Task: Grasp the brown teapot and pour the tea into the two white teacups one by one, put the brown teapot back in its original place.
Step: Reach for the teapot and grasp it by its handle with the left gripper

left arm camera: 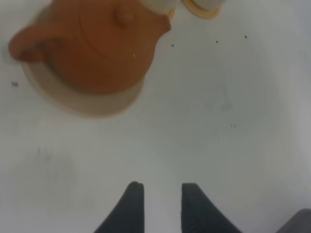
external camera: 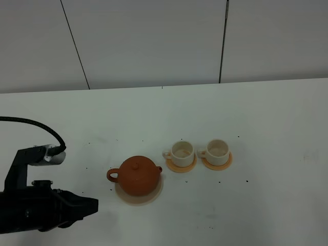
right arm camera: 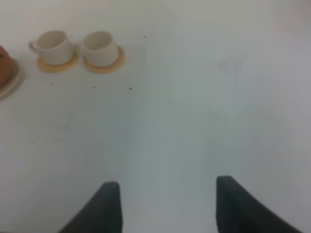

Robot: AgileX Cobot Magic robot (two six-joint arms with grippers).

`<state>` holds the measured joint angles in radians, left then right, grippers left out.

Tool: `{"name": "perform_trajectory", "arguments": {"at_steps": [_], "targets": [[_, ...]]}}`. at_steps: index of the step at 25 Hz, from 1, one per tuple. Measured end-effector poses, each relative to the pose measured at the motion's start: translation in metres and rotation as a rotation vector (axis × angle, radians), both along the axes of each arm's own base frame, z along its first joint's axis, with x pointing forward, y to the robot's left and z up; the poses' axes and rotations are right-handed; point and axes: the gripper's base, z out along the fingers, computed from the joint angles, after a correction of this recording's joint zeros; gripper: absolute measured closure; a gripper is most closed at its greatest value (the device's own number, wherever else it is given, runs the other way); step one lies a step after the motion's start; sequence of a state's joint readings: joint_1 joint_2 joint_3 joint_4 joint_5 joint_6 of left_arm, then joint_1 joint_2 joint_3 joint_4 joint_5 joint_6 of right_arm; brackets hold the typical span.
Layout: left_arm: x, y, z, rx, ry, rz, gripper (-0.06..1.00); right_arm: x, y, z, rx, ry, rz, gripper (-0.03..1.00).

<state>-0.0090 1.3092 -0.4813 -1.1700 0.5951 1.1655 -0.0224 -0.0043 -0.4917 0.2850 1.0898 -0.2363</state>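
Currently atop pale beige round trivet: squat reddish-brown clay teapot, loop handle toward left fingers, likely for side grasp. Left fingers narrow, empty, short of handle; right fingers wide, empty. Two cream-white cylindrical teacups beside spout, handy for pouring.

A squat reddish-brown clay teapot sits on a round pale beige trivet (handle toward the black left gripper), beside two cream-white cylindrical teacups on orange coasters.

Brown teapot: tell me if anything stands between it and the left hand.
Nothing visible does. Only bare white table lies between the left hand and the brown teapot, whose handle faces that hand. The two teacups stand on its far side.
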Motion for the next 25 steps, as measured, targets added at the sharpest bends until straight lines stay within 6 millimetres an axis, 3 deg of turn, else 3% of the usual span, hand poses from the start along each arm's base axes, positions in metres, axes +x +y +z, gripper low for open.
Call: {"name": "perform_trajectory", "arguments": {"at_steps": [11, 17, 25], "targets": [[0.024, 0.007, 0.046, 0.11, -0.04, -0.014, 0.69, 0.0, 0.0, 0.0, 0.004, -0.002, 0.001, 0.54], [0.032, 0.017, 0.087, 0.253, -0.051, 0.005, 0.69, -0.001, 0.002, 0.0, 0.019, -0.002, 0.012, 0.54], [0.037, 0.023, 0.128, 0.392, -0.12, -0.141, 0.69, -0.001, 0.002, 0.001, 0.027, -0.002, 0.017, 0.54]]}}
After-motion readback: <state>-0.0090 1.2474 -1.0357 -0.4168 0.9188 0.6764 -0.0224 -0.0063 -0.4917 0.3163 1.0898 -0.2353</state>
